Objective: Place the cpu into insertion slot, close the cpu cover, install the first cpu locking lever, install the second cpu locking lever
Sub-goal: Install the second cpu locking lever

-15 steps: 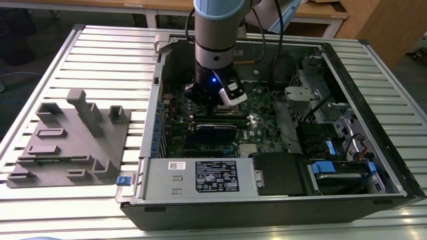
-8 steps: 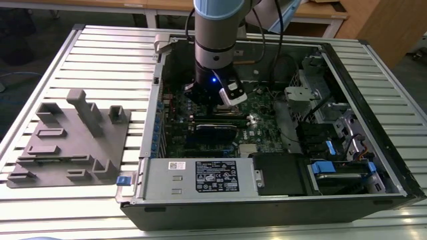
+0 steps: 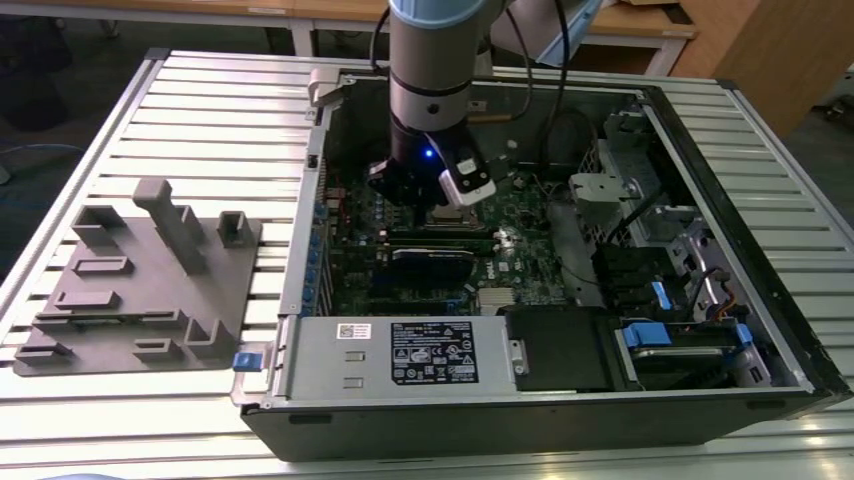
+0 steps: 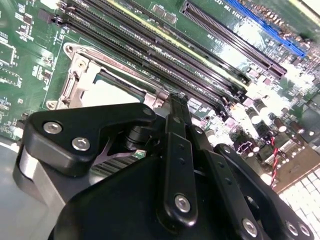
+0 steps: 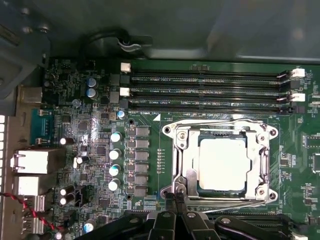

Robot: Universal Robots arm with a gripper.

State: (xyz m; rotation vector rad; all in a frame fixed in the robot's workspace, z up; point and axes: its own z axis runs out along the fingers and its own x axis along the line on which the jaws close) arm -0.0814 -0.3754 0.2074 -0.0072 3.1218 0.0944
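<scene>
Item: cpu [image 5: 223, 163], pale square face, seated in the insertion slot [image 5: 222, 196] on the green motherboard [image 5: 150, 165]. Over it: cpu cover [image 5: 260, 160], silvery frame lying flat around the chip, so you may judge placing and covering done. Step in hand, by my reading: the first locking lever [image 5: 189, 184], a thin metal bar along the socket's edge nearest the claw [image 5: 176, 204]. Claw: black fingers drawn together to a narrow tip just at that lever; whether they actually pinch the bar you cannot tell from either wrist view. The next move would call for a sideways press on the bar so it tucks under its hook, with care for the memory slots [image 5: 210, 91] close by. The first wrist view gives you the whole socket from above with cover screws and lever. The second wrist view gives you the claw's linkage [image 4: 175, 165] in front of the socket corner [image 4: 80, 70], chip partly hidden. The exterior view places the arm [image 3: 430, 80] inside the open computer case [image 3: 747, 330] on the slatted tabletop [image 3: 214, 110], grey fixture block [image 3: 140, 280] well apart on that view's left.
</scene>
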